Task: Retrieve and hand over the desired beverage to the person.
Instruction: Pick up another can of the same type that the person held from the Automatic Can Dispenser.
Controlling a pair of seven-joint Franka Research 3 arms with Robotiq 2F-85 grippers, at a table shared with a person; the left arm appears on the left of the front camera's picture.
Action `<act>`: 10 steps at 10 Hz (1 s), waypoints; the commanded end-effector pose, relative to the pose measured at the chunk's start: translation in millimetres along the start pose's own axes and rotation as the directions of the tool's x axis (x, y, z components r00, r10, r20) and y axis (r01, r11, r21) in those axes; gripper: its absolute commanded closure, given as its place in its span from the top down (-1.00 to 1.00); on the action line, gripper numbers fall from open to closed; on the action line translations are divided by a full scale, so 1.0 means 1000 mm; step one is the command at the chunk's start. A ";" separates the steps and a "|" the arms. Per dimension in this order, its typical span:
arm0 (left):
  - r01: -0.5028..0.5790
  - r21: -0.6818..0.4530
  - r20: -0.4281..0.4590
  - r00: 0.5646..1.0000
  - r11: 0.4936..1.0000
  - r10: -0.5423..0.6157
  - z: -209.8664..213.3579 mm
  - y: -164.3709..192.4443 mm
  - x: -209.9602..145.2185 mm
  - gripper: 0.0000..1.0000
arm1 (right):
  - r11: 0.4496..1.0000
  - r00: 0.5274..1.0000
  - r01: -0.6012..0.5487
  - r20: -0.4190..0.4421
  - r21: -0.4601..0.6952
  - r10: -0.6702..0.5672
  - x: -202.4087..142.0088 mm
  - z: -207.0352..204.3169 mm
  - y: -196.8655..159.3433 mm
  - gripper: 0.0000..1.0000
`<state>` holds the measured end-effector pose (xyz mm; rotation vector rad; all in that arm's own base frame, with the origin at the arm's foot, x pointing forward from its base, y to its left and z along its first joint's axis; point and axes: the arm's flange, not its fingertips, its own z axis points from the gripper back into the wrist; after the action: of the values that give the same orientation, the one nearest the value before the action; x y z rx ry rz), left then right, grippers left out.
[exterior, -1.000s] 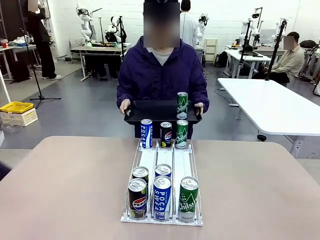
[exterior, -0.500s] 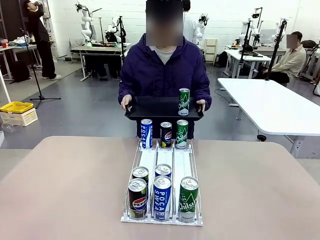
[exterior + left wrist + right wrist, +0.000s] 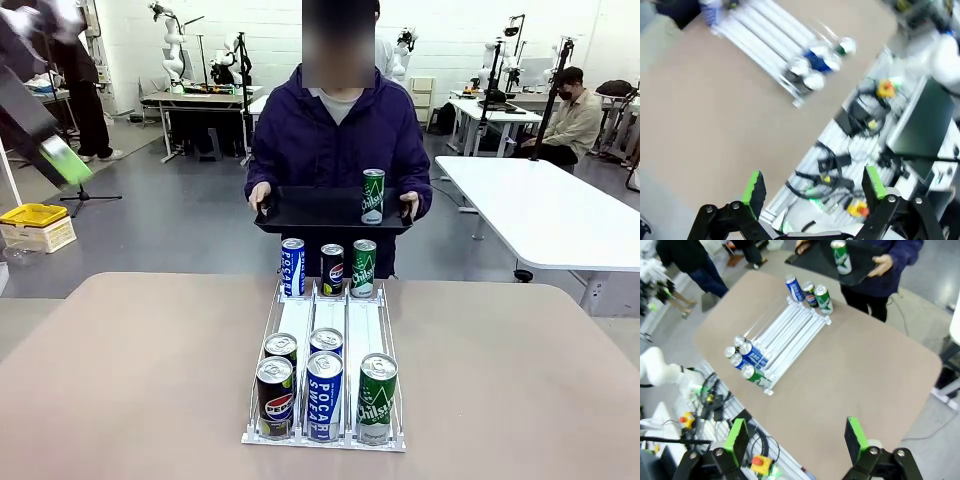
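We've got a tan table (image 3: 130, 370) with a white can rack (image 3: 362, 325) in a busy lab; left gripper (image 3: 814, 182) and right gripper (image 3: 796, 435) gape wide, empty.

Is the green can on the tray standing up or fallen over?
Standing up: the green can rests on its base on the black tray, silver top pointing upward.

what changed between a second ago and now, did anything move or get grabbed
The left claw swung into the front view's upper left, blurred with motion. The person shifted slightly to picture right and raised the black tray, the green can riding along on it. Nothing was grasped or released. The cans in the white rack stayed put; the right claw stayed open, like the left.
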<state>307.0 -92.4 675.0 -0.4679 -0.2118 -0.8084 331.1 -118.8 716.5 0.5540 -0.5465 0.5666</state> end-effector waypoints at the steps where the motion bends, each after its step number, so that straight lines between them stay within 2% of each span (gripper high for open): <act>1: -0.086 0.047 -0.219 0.971 0.995 0.095 -0.041 -0.018 0.015 1.00 | 1.000 1.000 -0.009 0.012 0.004 0.009 0.001 0.000 -0.001 1.00; 2: -0.221 0.174 -0.228 0.939 0.960 0.257 -0.070 -0.044 0.018 1.00 | 1.000 1.000 -0.009 0.012 0.004 0.009 0.001 0.000 -0.001 1.00; 3: -0.323 0.290 -0.187 0.904 0.901 0.384 -0.098 -0.070 0.021 1.00 | 1.000 1.000 -0.009 0.012 0.004 0.009 0.001 0.000 -0.001 1.00; 4: -0.365 0.406 -0.128 0.885 0.838 0.448 -0.127 -0.089 0.025 1.00 | 1.000 1.000 -0.009 0.012 0.004 0.009 0.001 0.000 -0.001 1.00; 5: -0.390 0.497 -0.067 0.873 0.775 0.483 -0.152 -0.091 0.030 1.00 | 1.000 1.000 -0.009 0.012 0.004 0.009 0.001 0.000 -0.001 1.00; 8: -0.500 0.595 0.099 0.823 0.629 0.560 -0.201 -0.072 0.052 1.00 | 1.000 1.000 -0.009 0.012 0.004 0.009 0.001 0.000 -0.001 1.00; 10: -0.564 0.523 0.060 0.772 0.639 0.633 -0.199 -0.054 0.054 1.00 | 1.000 1.000 -0.009 0.012 0.004 0.009 0.001 0.000 -0.001 1.00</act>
<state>295.6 -259.7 527.9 0.0920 -0.1565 -0.1274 331.2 -118.8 716.7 0.5524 -0.5462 0.5655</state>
